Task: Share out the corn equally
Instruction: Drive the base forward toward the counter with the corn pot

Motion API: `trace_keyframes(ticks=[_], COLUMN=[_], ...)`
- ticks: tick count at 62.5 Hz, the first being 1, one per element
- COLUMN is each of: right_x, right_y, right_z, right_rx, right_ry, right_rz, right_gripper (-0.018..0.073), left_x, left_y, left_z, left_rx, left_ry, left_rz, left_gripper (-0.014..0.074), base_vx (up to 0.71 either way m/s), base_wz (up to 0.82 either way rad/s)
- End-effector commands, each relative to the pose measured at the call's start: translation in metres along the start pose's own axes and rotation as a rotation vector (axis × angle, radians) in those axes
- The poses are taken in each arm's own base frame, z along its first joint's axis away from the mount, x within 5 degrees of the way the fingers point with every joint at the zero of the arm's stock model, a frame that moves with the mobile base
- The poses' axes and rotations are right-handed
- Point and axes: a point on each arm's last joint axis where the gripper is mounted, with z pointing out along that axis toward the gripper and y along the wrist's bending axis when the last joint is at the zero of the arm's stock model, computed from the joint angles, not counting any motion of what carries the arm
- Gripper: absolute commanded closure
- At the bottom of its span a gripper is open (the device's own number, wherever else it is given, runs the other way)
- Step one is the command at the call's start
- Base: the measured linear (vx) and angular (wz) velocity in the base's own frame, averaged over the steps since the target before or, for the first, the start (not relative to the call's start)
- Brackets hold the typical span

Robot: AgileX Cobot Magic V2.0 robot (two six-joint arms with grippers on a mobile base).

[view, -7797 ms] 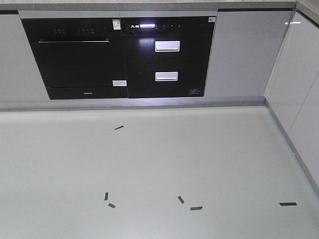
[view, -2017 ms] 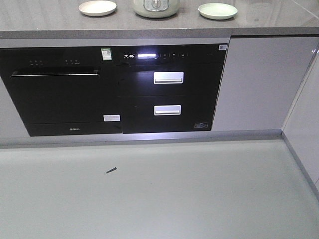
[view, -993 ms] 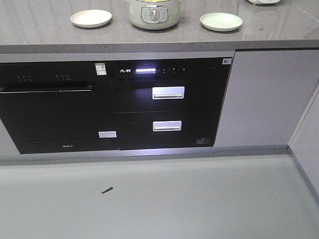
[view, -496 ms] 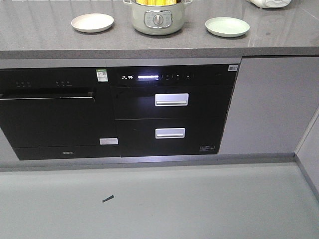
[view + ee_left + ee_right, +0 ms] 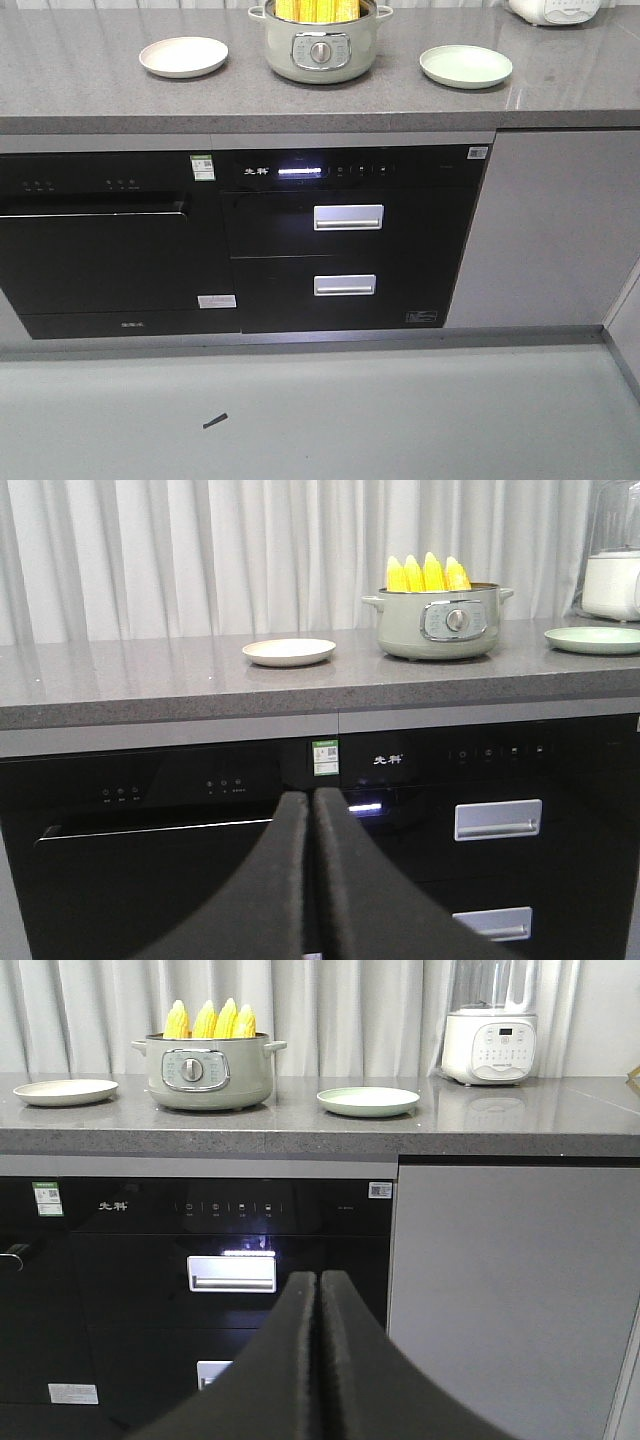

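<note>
As I judge it, none of the sharing-out is done yet. The corn (image 5: pixel 427 573) stands upright in the pot (image 5: pixel 440 622), its yellow tips poking above the rim. I count four tips from both wrist views and cannot tell whether anything lies lower inside. The cream plate (image 5: pixel 289 651) sits to the left of the pot and the green plate (image 5: pixel 368 1101) to the right of it. Each is apart from the pot on the same grey counter (image 5: pixel 80 90), and both plates are bare. So every cob is left to move, and an even split would put two on each plate if four is the whole count.

My left claw (image 5: pixel 309 798) is pressed closed, fingers meeting with nothing between them. It hangs well below the pot, level with the dark appliance fronts under the counter. My right claw (image 5: pixel 318 1278) is the same: closed tight, empty, low and short of the pot. Neither is near the corn. Both need to rise above the pot's rim and spread before any cob can be taken. The cobs stand close together, so picking one free looks fiddly.
</note>
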Motion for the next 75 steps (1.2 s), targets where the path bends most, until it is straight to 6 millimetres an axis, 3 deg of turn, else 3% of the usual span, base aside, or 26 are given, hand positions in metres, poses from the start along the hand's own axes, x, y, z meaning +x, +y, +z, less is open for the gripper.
trace_keyframes(ticks=[1,75], right_x=[-0.0034,-0.0034], right_y=[-0.0003,-0.0003], right_z=[0.0,0.0], right_rx=[0.002,0.002], right_ry=[-0.068,-0.068], right_rz=[-0.004,-0.004], right_gripper=[0.0563,0.0563], left_x=[-0.0032,-0.0032], left_y=[0.0,0.0], left_z=[-0.0011,-0.0011], left_rx=[0.001,0.001], left_ry=[-0.081,-0.081], left_rz=[-0.018,-0.018], left_gripper=[0.0603,0.0603], base_vx=[0.14,0.12], base_wz=[0.0,0.0])
